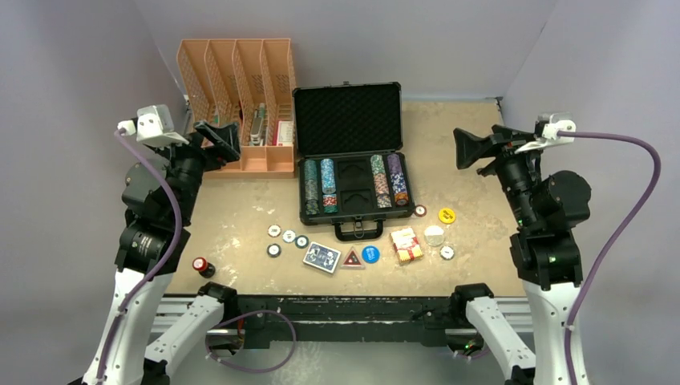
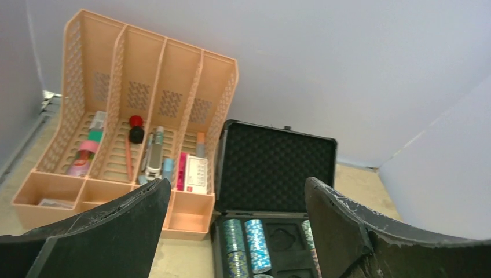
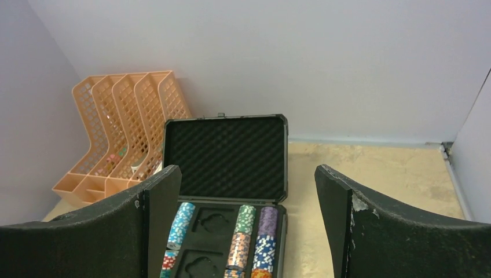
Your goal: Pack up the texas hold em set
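The black foam-lined case (image 1: 348, 120) stands open at the table's middle back, handle (image 1: 358, 231) toward me. Rows of multicoloured chips (image 1: 319, 186) fill its left and right slots; the two middle pockets are empty. In front lie a blue deck (image 1: 321, 257), a red deck (image 1: 406, 245), a triangular button (image 1: 352, 258), a blue disc (image 1: 370, 254) and several loose chips (image 1: 274, 231). My left gripper (image 1: 220, 140) is open and raised left of the case. My right gripper (image 1: 473, 148) is open and raised right of it. Both wrist views show the case (image 2: 278, 168) (image 3: 226, 156) between empty fingers.
An orange slotted organiser (image 1: 236, 88) with small items stands at the back left, touching the case's left side; it also shows in the left wrist view (image 2: 145, 87). A small red-and-black bottle (image 1: 200, 265) stands near the front left. Grey walls close in the table.
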`<action>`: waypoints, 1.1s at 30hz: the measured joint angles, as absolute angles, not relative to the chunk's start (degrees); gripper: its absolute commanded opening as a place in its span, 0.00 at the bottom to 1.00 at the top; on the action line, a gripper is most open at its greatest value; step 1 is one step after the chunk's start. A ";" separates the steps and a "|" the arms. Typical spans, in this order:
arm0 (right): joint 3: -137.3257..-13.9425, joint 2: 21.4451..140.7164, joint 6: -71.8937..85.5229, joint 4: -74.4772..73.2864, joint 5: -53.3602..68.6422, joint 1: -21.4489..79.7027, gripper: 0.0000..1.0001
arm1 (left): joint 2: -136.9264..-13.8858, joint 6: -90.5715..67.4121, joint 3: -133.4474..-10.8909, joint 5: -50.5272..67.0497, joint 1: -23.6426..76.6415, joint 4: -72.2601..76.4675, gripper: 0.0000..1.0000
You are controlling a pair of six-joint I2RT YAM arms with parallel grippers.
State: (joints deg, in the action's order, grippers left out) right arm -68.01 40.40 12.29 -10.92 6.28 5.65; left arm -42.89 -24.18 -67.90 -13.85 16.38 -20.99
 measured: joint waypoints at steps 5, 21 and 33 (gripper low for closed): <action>-66.70 40.56 15.55 -13.32 5.06 5.50 0.88 | -40.62 -26.70 -64.51 -7.66 16.08 -15.70 0.87; -54.78 52.66 31.92 -34.79 -3.70 5.52 0.86 | -39.79 -38.24 -43.22 1.69 15.79 -2.46 0.83; -40.95 66.15 44.99 -32.45 -5.10 22.02 0.99 | -44.29 -39.90 -40.45 0.64 15.77 -1.76 0.84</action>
State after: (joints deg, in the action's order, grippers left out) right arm -40.95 66.15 44.99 -32.45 -5.10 22.02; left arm -44.29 -39.90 -40.45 0.64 15.77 -1.76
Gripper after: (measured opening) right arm 0.949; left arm 0.836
